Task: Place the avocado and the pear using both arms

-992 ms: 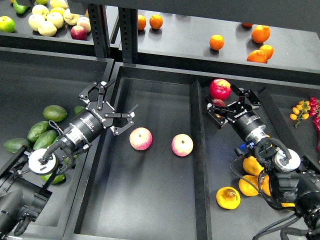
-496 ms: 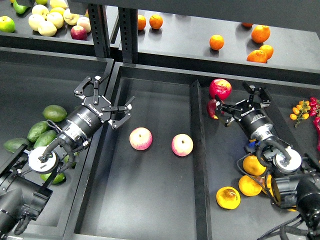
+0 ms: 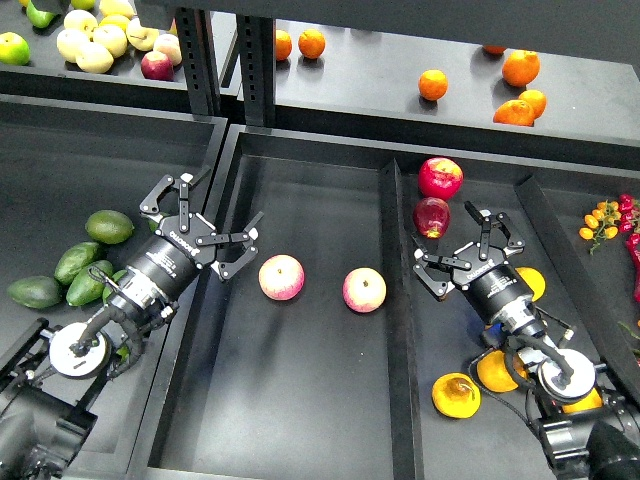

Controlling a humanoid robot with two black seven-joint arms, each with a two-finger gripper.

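Several green avocados [image 3: 108, 226] lie in the left bin, one more at the bin's lower left [image 3: 35, 291]. My left gripper [image 3: 215, 208] is open and empty, over the wall between the left bin and the middle tray, right of the avocados. Yellow-orange pears [image 3: 456, 394] lie in the right bin near my right arm, one beside the wrist [image 3: 531, 283]. My right gripper [image 3: 450, 242] is open and empty, just below a dark red apple [image 3: 431, 216] and above the pears.
Two pink-yellow apples [image 3: 281, 277] [image 3: 364, 290] lie in the middle tray [image 3: 300, 420]. A red apple [image 3: 440, 177] sits at the right bin's far end. Oranges [image 3: 521, 68] and pale apples [image 3: 95, 45] are on the back shelf. Small orange and red fruits [image 3: 602, 218] lie far right.
My left gripper has barely moved. My right gripper has moved down from the red apples toward the pears, uncovering the dark red apple.
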